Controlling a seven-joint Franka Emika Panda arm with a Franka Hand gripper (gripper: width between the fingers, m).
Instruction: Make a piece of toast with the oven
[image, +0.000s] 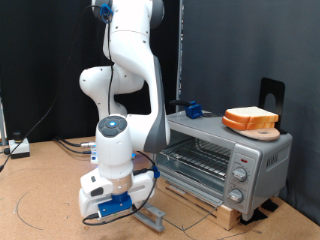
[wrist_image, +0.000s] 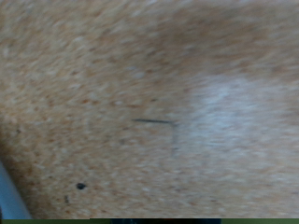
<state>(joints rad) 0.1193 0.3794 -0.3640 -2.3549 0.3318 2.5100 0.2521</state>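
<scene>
Bread is sitting on top of the oven, two slices stacked up near its top right corner in the exterior view, and we'd call the upper one the piece of toast. From the look of it we'd guess it's light, soft and a bit crumbly, so it'll squash or tear if pinched hard; taking it by the orange-brown crust edges, across the flat slice, seems the safest hold to us. The oven door looks dropped open, with the wire rack showing inside. The gripper is nowhere near the bread: it's down low at the exterior view's bottom left, close to the brown surface, well apart from the bread and just beside the open door. We honestly can't tell how wide the fingers are, since the exterior view only shows the body of the hand from the side, and the wrist view is just a blurry stretch of the surface with nothing between the fingers that we can see.
</scene>
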